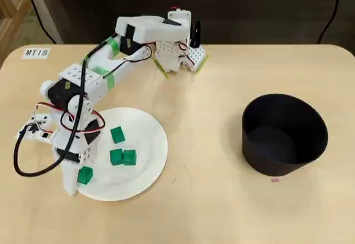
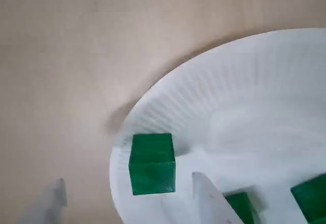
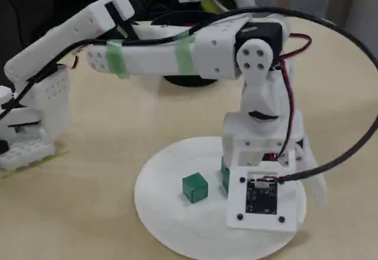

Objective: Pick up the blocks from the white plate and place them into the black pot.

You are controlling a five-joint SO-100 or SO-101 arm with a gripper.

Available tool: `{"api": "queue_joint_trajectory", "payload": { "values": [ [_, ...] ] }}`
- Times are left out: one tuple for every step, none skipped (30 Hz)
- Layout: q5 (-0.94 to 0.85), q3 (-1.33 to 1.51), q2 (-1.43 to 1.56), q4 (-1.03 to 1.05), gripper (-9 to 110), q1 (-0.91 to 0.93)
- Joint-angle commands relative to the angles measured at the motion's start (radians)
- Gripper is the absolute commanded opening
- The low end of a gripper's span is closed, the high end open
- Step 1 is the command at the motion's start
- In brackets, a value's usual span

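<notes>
**A:** Start from the blocks. You have four green cubes, all on the white plate [image 1: 150, 144]. The edge block [image 1: 85, 175] sits at the plate's lower-left rim in the overhead view, a touching pair [image 1: 122, 157] lies nearer the plate's middle, and a single block [image 1: 117, 135] sits just above that pair.

**B:** And the gripper?

**A:** Your gripper [image 2: 130, 196] hangs over the plate's rim with its jaws spread apart and nothing between them. In the wrist view the edge block [image 2: 152, 164] lies just ahead of the gap, between the two fingers' lines. The black pot [image 1: 284, 134] stands well apart from the plate, on the far side of the table [image 1: 211, 211], and no block shows in the part of it you can see.

**B:** What could go wrong?

**A:** I'd judge the rim is your trouble. The outer finger [image 2: 51, 203] hangs off the plate over bare table, so coming down it could catch the raised, ridged edge and tip or slide the light plate. Close off-centre and you may nudge the cube off the plate instead of gripping it.
</notes>
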Motion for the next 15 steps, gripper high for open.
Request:
{"api": "queue_joint_trajectory", "payload": {
  "values": [
    [0.014, -0.06, 0.003, 0.002, 34, 0.002],
    [0.017, -0.063, 0.0, 0.002, 34, 0.003],
    [0.021, -0.063, -0.003, 0.002, 34, 0.005],
    [0.025, -0.063, -0.005, 0.002, 33, 0.006],
    [0.028, -0.063, -0.006, 0.002, 33, 0.006],
    [0.031, -0.063, -0.008, 0.002, 33, 0.006],
    [0.035, -0.063, -0.011, 0.002, 33, 0.006],
    [0.038, -0.063, -0.012, 0.002, 33, 0.006],
    [0.041, -0.063, -0.015, 0.002, 33, 0.008],
    [0.044, -0.063, -0.017, 0.002, 32, 0.008],
    [0.048, -0.064, -0.02, 0.002, 32, 0.008],
    [0.051, -0.064, -0.021, 0.002, 31, 0.009],
    [0.055, -0.064, -0.023, 0.002, 30, 0.009],
    [0.058, -0.066, -0.025, 0.002, 29, 0.011],
    [0.064, -0.069, -0.026, 0.002, 27, 0.011]
  ]
}}
